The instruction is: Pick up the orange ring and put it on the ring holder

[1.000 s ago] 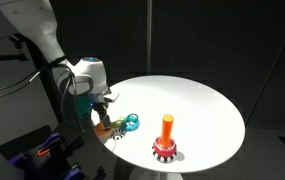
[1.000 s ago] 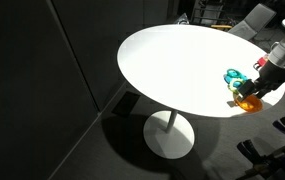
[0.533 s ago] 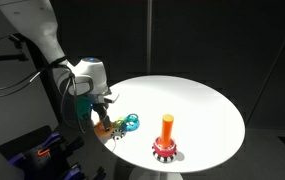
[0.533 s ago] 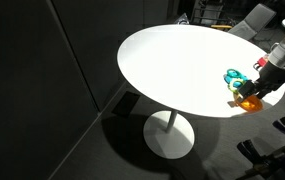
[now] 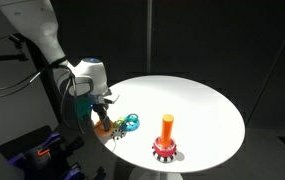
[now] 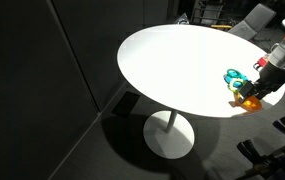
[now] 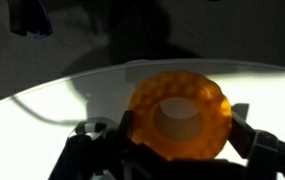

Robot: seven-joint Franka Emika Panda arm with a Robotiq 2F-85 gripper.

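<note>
The orange ring [image 7: 178,112] fills the wrist view, lying on the white table between my gripper's two dark fingers [image 7: 172,135], which sit against its sides. In both exterior views my gripper [image 5: 103,118] [image 6: 254,92] is down at the table's edge over the orange ring [image 5: 102,127] [image 6: 248,100]. The ring holder [image 5: 167,140], an upright orange peg on a red base with a toothed rim, stands apart near the front edge. It is out of view in the wrist view.
A blue ring [image 5: 132,122] [image 6: 233,76] and a green ring [image 5: 120,118] lie right beside the orange one. The round white table [image 5: 192,105] [image 6: 172,60] stands on a single pedestal, with dark surroundings and a chair behind it.
</note>
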